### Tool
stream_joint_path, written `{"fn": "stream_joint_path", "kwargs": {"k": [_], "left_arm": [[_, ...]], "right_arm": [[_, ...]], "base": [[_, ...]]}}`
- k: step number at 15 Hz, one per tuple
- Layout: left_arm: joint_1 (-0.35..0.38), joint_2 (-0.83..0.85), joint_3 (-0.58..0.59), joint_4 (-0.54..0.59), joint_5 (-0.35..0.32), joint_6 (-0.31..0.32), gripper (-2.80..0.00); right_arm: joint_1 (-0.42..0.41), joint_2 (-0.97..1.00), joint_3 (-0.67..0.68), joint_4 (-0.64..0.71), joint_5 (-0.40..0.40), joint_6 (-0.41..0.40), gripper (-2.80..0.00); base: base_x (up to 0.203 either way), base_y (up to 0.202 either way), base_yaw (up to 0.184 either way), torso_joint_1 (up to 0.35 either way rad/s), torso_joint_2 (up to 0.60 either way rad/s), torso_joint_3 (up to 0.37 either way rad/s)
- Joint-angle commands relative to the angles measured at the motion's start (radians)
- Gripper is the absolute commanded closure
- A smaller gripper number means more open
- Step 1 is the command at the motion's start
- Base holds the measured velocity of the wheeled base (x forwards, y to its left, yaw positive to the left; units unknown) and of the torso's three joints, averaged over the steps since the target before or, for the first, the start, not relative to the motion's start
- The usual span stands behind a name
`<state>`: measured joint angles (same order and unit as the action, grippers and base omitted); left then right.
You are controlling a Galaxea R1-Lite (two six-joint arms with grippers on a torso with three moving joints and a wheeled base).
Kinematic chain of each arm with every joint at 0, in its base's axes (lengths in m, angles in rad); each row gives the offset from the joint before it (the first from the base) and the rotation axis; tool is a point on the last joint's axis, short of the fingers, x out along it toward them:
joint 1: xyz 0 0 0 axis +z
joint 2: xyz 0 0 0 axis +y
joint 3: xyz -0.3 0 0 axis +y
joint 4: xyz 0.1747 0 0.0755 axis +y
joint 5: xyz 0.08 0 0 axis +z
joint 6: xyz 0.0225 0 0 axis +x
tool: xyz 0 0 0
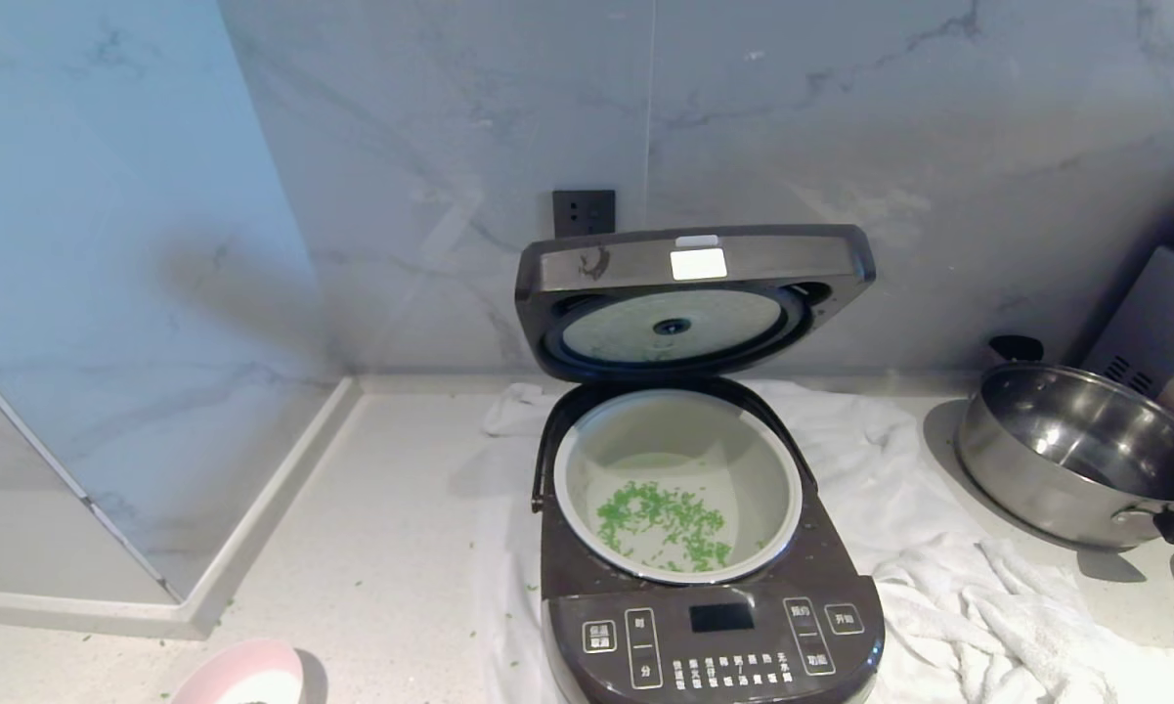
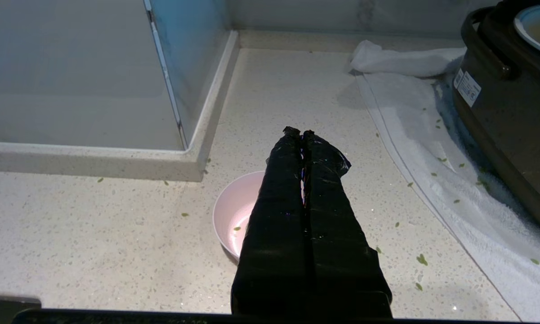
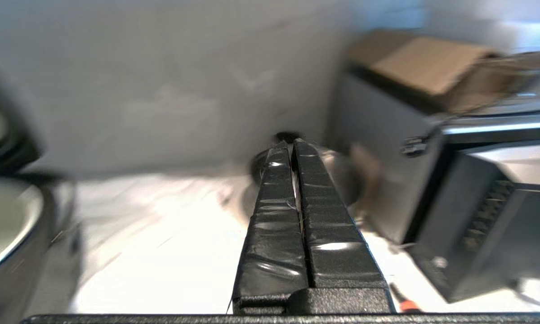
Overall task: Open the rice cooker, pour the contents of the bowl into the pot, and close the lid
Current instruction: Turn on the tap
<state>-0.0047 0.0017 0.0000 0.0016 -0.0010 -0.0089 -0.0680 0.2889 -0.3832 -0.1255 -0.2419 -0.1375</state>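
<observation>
- The rice cooker (image 1: 709,548) stands on a white towel (image 1: 948,548) with its lid (image 1: 694,293) raised upright at the back, silver inner plate facing forward.
- Chopped green bits (image 1: 665,523) lie scattered on the floor of the white pot (image 1: 587,460) inside the cooker — the pouring looks done, and only the closing remains.
- The pale pink bowl (image 1: 239,675) sits on the counter to the cooker's front left, nearly empty; stray green flecks dot the counter and towel around it.
- The left gripper (image 2: 302,133) hangs above the bowl, fingers pressed together and holding nothing.
- The right gripper (image 3: 292,146) is clenched and empty too, off to the cooker's right near the steel pan (image 1: 1075,460).
- Risk ahead: a push landing low on the upright lid, or too near the hinge, could shove the whole cooker back across the loose towel rather than swing the lid down — or leave it unlatched.
- A wide approach from the right could also clip the steel pan beside the cooker.
</observation>
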Motion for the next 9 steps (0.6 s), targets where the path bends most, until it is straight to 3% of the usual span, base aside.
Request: {"fn": "stream_joint_path", "kwargs": {"k": [1, 3, 5, 9], "left_arm": [[0.0, 0.0, 0.0, 0.0, -0.001, 0.0, 0.0], [0.0, 0.001, 0.0, 0.0, 0.0, 0.0, 0.0], [0.0, 0.001, 0.0, 0.0, -0.001, 0.001, 0.0], [0.0, 0.001, 0.0, 0.0, -0.001, 0.0, 0.0]], "right_arm": [[0.054, -0.021, -0.035, 0.056, 0.008, 0.001, 0.0], [0.09, -0.06, -0.077, 0.196, -0.007, 0.0, 0.0], [0.08, -0.113, -0.048, 0.202, 0.002, -0.005, 0.0], [0.074, -0.293, 0.047, 0.328, 0.111, -0.022, 0.0]], "base": [[0.0, 0.0, 0.0, 0.0, 0.0, 0.0], [0.0, 0.0, 0.0, 0.0, 0.0, 0.0], [0.0, 0.0, 0.0, 0.0, 0.0, 0.0], [0.0, 0.0, 0.0, 0.0, 0.0, 0.0]]}}
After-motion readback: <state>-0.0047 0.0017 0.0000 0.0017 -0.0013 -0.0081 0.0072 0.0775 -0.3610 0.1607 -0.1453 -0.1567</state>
